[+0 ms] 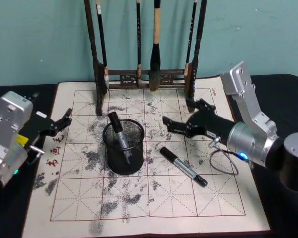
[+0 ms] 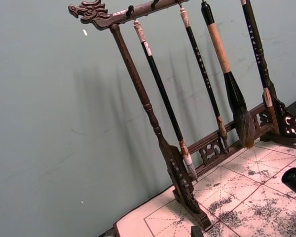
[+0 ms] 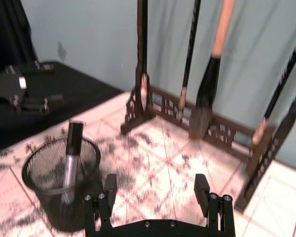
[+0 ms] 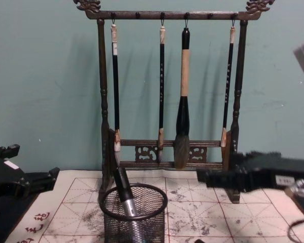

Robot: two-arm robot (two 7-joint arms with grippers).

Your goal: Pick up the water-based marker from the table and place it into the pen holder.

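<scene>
The pen holder, a small black wire-mesh cup, stands on the calligraphy mat left of centre, with one grey-and-black marker leaning inside it. A second black marker lies flat on the mat to the holder's right. My right gripper hovers open above the mat, behind the lying marker and right of the holder, holding nothing. In the right wrist view its fingers are spread, with the pen holder and its marker just beyond them. My left gripper rests open at the mat's left edge.
A tall dark carved brush rack with several hanging calligraphy brushes stands along the mat's far edge, against a teal wall. The ink-stained gridded mat lies on a black table. A loose cable loop hangs under my right wrist.
</scene>
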